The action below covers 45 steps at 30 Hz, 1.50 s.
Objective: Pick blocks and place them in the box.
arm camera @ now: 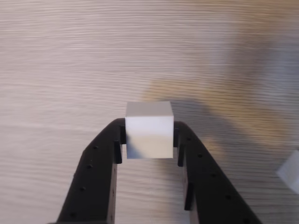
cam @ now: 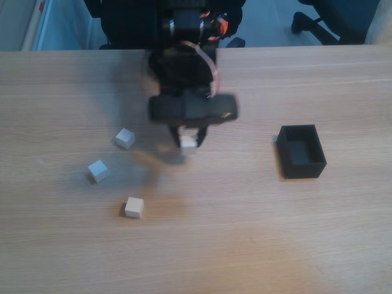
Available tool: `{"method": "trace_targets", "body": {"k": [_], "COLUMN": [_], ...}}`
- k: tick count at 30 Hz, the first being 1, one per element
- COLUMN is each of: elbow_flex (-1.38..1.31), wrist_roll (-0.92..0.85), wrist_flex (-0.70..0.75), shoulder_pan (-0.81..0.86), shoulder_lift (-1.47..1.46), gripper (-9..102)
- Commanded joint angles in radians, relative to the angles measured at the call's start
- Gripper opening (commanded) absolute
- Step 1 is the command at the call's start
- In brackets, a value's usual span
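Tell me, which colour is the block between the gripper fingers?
White, plain. The wrist view shows the block best.

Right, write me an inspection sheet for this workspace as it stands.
Surface: light wooden table, bare around the items.
Job's things: three white blocks loose on the table in the fixed view; a fourth held block; black box looks empty.
Clutter: nothing seen.
Grippers: gripper shut on the held block, fingers on two opposite sides.
Cables: pale cable looping along the arm.
Surroundings: office chair base beyond the table.
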Motion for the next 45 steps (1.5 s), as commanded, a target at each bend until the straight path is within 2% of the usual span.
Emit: {"method": "trace_targets", "body": {"k": [1,9,19,34,40,45], "elbow_flex": [-0.048,-0.172,-0.33,-0.534,-0.538,-0.52], "wrist_roll": [0.064,0.181,0.232,0.275,0.265,0.247], "wrist_flex": [0.04,0.048,0.054,0.032,-0.002,0.009], "shoulder_pan": [-0.132,-0.413,-0.568,-0.67,-0.66,-0.635], "shoulder_lift": [0.1,0.044,-0.123,-0.344,-0.364,-0.36], "gripper": [0,0,0,0,10,12]}}
